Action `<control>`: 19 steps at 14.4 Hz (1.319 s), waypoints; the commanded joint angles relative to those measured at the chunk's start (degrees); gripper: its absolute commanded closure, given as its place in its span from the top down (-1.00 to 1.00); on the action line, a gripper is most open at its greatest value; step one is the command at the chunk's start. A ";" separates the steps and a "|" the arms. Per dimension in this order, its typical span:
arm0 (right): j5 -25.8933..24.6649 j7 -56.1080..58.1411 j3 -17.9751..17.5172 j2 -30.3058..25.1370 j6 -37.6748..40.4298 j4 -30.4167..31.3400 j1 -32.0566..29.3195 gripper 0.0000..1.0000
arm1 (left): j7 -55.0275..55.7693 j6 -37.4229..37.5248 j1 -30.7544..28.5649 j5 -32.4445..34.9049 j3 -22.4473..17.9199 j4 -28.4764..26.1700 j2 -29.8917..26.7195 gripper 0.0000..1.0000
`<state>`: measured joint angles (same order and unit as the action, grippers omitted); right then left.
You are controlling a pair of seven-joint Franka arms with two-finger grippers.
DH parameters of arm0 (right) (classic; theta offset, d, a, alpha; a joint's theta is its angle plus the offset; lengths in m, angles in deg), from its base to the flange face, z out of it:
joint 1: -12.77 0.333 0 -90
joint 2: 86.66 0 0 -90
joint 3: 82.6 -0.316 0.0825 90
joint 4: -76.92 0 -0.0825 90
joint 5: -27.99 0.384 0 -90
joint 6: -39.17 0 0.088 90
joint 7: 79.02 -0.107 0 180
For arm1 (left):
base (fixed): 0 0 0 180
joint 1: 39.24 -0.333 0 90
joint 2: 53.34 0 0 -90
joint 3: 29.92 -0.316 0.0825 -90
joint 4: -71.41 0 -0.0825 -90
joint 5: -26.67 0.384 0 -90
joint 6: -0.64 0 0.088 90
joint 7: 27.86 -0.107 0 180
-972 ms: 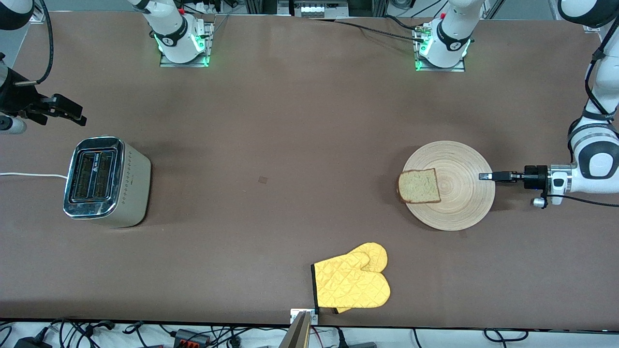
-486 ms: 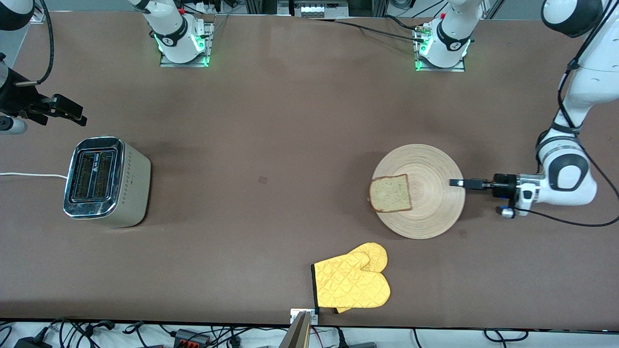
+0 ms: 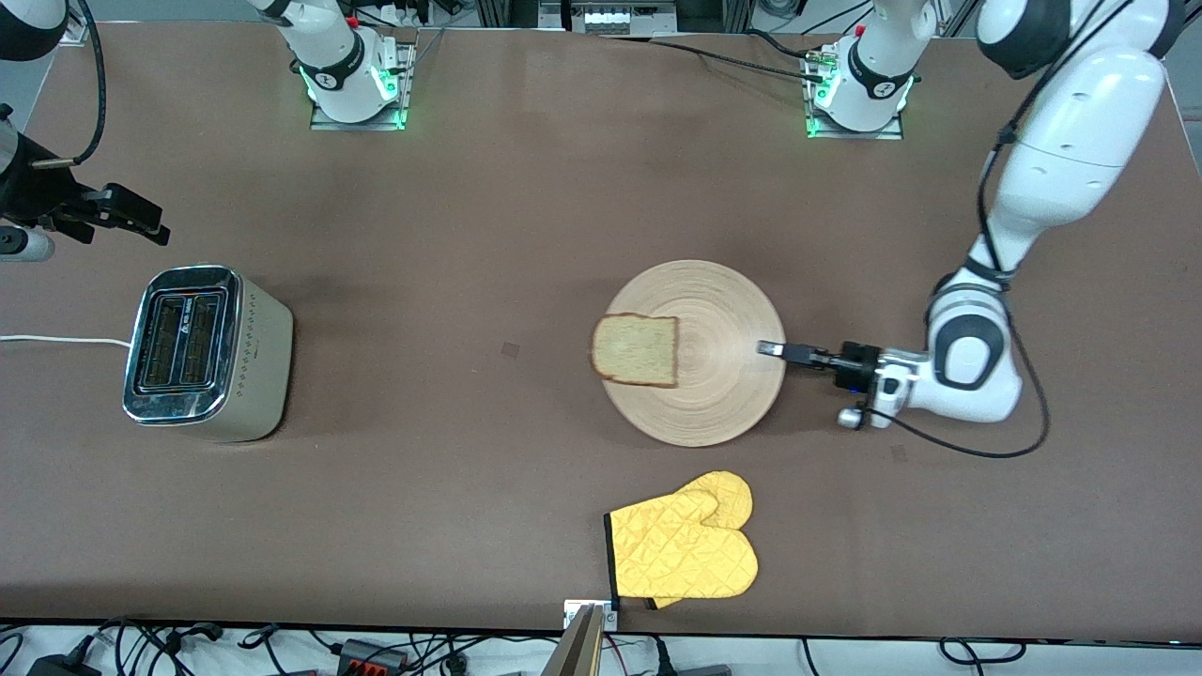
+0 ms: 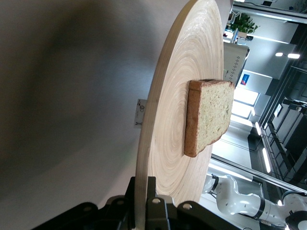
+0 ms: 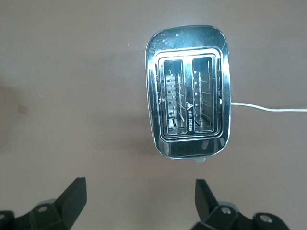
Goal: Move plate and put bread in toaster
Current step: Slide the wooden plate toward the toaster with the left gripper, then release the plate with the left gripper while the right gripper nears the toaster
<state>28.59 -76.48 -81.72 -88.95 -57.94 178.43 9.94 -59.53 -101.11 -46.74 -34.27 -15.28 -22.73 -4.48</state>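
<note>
Left pincer clamps the rim of the plate mid-table, the bread on its toaster-facing edge, while the right pincer, jaws wide, waits above the toaster

No readable text anywhere; the boxy chrome-topped toaster carried a small triangular logo and tiny lettering between its slots, too small to read.
</note>
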 commanded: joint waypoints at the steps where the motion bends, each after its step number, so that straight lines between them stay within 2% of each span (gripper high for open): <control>1: -0.52 0.35 -0.70 1.14 -0.36 0.36 -0.51 1.00 | -0.68 -2.90 7.12 -6.98 -0.31 1.41 0.27 -0.99; 3: -0.69 0.27 -0.70 2.89 -0.54 0.27 1.32 1.00 | -1.20 -7.83 11.34 -8.05 -0.31 1.42 0.36 -0.99; 6: 0.18 -0.61 -0.79 6.41 -0.71 0.36 1.86 1.00 | -3.04 -8.28 14.07 -10.59 -0.31 2.03 2.55 -0.99; 9: 6.57 -0.70 -0.79 8.87 -0.89 0.27 2.91 1.00 | -6.04 -10.47 17.24 -16.29 -0.31 2.38 3.52 -0.99; 12: 6.78 -0.61 -0.79 12.29 -3.26 -0.08 5.37 1.00 | -6.75 -20.03 21.37 -17.28 -0.31 2.38 3.52 -0.97; 14: 6.78 -0.61 -0.79 13.44 -4.05 -0.08 7.21 1.00 | -6.74 -20.94 21.82 -17.02 -0.40 3.00 3.52 -0.95; 17: 7.65 -0.79 -0.79 15.55 -6.68 0.00 10.29 1.00 | -6.13 -20.94 22.00 -16.58 -0.40 3.00 3.52 -0.72; 19: 8.27 -0.70 -0.79 16.70 -7.83 0.18 11.87 1.00 | -6.04 -20.94 21.91 -16.40 -1.01 2.65 3.35 -0.41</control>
<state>35.93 -76.83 -82.63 -73.32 -64.78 178.77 20.58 -64.73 -123.03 -24.77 -49.44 -15.54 -20.71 -1.05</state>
